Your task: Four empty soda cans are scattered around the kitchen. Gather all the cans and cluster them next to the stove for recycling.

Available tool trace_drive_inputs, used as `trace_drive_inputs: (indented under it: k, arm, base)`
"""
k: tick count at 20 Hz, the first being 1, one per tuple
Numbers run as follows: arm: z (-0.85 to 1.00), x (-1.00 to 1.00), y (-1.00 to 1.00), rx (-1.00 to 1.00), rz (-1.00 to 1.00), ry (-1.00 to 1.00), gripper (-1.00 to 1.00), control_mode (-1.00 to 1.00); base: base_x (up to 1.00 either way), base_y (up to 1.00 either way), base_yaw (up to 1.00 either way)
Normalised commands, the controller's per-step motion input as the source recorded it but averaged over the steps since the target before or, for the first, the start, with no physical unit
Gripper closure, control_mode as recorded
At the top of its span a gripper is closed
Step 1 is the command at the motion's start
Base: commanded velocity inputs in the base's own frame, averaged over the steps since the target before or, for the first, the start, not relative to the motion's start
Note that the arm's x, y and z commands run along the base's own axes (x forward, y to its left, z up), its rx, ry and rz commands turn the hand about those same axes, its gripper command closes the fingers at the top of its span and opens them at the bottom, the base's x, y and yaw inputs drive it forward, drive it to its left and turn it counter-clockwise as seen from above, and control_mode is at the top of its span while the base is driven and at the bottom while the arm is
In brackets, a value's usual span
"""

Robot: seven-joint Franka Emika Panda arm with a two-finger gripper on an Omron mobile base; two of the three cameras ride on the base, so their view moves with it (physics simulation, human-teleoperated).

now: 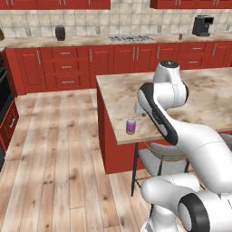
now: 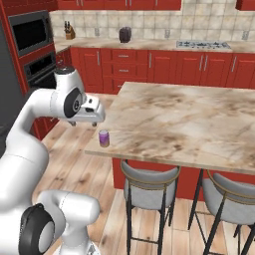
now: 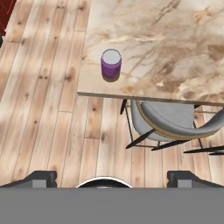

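The tool [image 3: 111, 177], a two-finger gripper with small dark tips at the bottom of the hand view, is released with its jaws spread wide and grasps nothing; it looks down over the scene from above, a stance that suits a descent onto the target. The small purple soda can with a silvery top [image 3: 111, 64] stands in the upper centre of the hand view, well apart from the tool, near the corner of the beige marbled desk [image 3: 175, 48]. In the left base view the can [image 1: 131, 126] sits at centre frame. Its long axis is vertical, lid upward. A grey-cushioned stool [image 3: 173, 120] sits below the desk edge. The flat silver-grey stove [image 1: 131, 38] lies at the upper centre, far from the can, so carrying remains.
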Motion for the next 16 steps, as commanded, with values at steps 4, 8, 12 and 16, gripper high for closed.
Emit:
trace_drive_inputs:
  k: [4,8,12,16]
  arm:
    - [-0.33,0.16,0.0,0.0,0.0,0.0,-1.0,-1.0]
    - [-0.34,0.17,0.0,0.02,0.0,0.0,-1.0,-1.0]
    - [-0.32,0.12,0.01,0.01,0.0,0.0,-1.0,-1.0]
    - [-0.27,0.09,0.02,0.01,0.0,0.0,-1.0,-1.0]
  base:
    - [0.0,0.0,0.0]
    - [0.0,0.0,0.0]
    - [0.0,0.0,0.0]
    - [0.0,0.0,0.0]
